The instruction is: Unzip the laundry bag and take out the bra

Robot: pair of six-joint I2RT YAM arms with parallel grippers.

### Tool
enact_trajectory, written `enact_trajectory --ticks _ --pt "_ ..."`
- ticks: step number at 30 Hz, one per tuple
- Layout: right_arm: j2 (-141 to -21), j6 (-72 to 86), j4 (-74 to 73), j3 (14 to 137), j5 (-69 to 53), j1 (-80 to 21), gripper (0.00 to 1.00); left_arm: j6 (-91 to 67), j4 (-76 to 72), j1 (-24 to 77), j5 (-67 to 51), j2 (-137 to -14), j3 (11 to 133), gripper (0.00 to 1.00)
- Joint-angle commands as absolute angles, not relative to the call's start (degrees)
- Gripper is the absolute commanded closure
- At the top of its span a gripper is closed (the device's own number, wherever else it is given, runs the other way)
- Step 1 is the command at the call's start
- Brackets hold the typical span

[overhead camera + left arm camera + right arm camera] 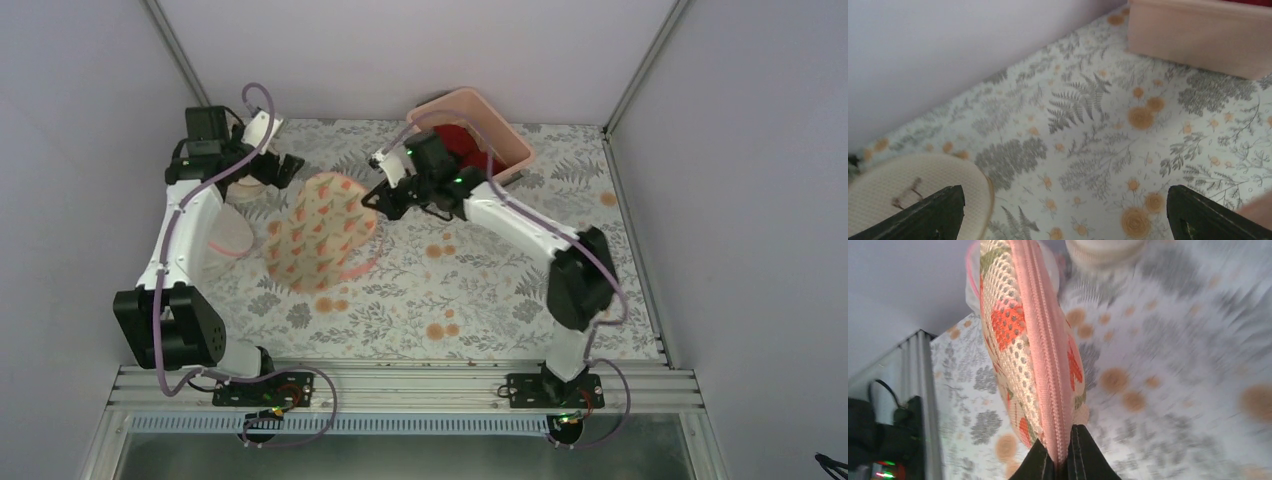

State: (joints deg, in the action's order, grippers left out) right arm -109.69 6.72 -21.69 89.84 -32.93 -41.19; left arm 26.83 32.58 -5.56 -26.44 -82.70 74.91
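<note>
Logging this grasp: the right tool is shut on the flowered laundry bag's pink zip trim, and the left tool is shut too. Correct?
No: the left tool is open and empty, per the left wrist view. The right tool is shut on the pink zip trim of the laundry bag.

Laundry bag (320,232): double-lobed peanut shape, cream mesh, orange-red flower print, green leaf bits. Zip trim (1040,340) pink, runs along rim, teeth closed along the whole stretch I see. Bag is off flat, tilted up, printed face toward the top camera. From my right wrist view it is edge-on and bulging slightly. My right hand (1063,450) is clamped on the trim at the bag's right edge. Sits left of centre on counter (450,300). Can't tell whether lower lobe touches counter.
</note>
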Motion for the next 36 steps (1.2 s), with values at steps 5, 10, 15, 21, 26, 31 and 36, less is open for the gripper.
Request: enact_trajectory --ticks 5,10,15,21,26,31,36 --pt "-86.5 -28.2 -23.8 81.7 -25.5 -41.5 0.97 34.4 47.6 -6.0 -29.1 -84.3 93.2 0.0" --pt "-77.5 -36.2 -21.1 76.8 -25.4 -41.4 0.97 37.0 54.3 -5.7 -36.0 -85.6 99.4 0.0" --pt "-74.3 -40.5 -22.9 76.6 -22.3 -41.3 0.97 38.3 64.0 -4.7 -45.2 -88.4 106.4 0.0" --pt "-74.1 -42.2 -25.0 77.2 -19.4 -41.3 0.97 40.1 68.4 3.8 -49.4 -87.0 109.6 0.02" --pt "-75.6 -40.1 -23.7 77.3 -14.9 -41.2 0.97 40.9 69.8 11.1 -51.3 -85.3 111.2 0.0" --pt "-79.0 -38.6 -25.0 79.5 -13.2 -41.2 0.97 41.8 67.2 16.1 -52.5 -83.4 106.7 0.0" --pt "-78.6 -38.2 -23.4 80.0 -15.3 -41.2 0.97 38.1 60.4 23.3 -33.9 -83.2 98.7 0.0"
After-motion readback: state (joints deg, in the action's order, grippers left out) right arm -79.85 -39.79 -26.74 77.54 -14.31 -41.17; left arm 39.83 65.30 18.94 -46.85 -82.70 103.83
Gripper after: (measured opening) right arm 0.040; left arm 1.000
